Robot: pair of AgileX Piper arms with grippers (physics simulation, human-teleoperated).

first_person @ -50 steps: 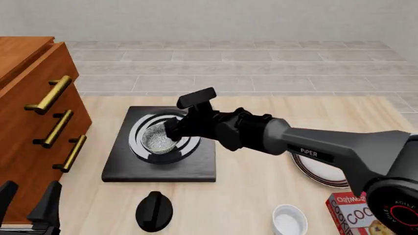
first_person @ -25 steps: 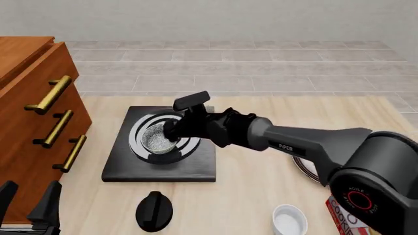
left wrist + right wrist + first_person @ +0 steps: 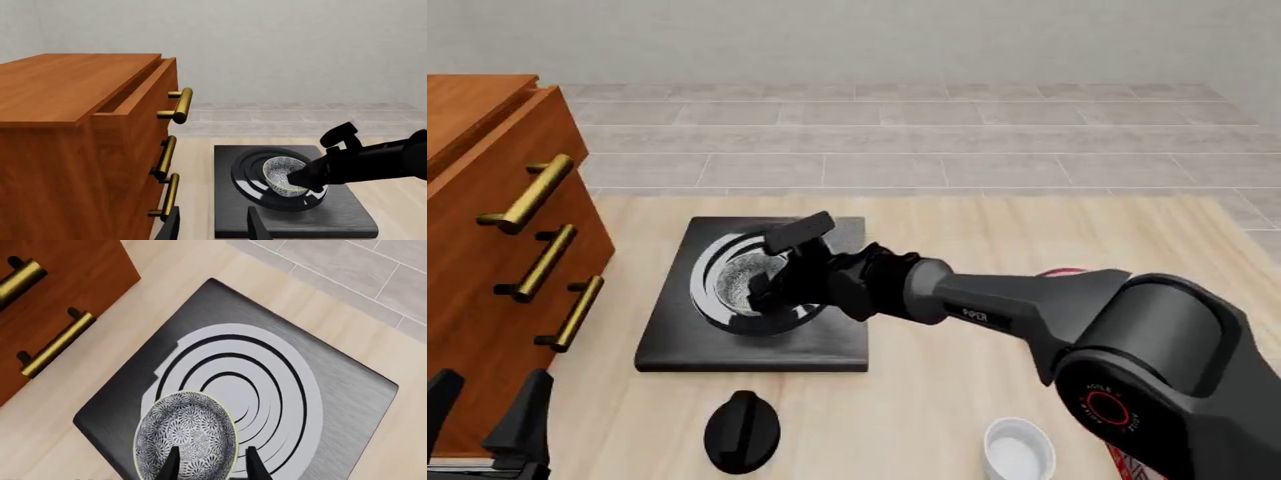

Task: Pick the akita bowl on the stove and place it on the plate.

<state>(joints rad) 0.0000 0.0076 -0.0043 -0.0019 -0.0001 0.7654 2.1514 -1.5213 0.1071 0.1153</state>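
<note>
The akita bowl [image 3: 738, 281] sits on the burner rings of the black stove [image 3: 827, 345], speckled inside with a pale rim. My right gripper [image 3: 770, 287] is open and low at the bowl's right side. In the right wrist view its fingers [image 3: 172, 466] straddle the rim of the bowl [image 3: 185, 432], one inside and one outside. The left wrist view shows the bowl [image 3: 280, 170] with the right gripper [image 3: 303, 181] against it. Only a red-striped sliver of the plate [image 3: 1065, 272] shows behind the right arm. My left gripper [image 3: 487, 415] hangs open at the near left, holding nothing.
A wooden cabinet [image 3: 507, 230] with brass handles stands left of the stove. A round black knob [image 3: 742, 430] lies in front of the stove, and a glossy white bowl [image 3: 1018, 452] sits at the near right.
The right gripper has dropped lower and shifted left onto the bowl's rim. The right arm has lowered with it and now covers most of the plate. The left arm has not moved.
</note>
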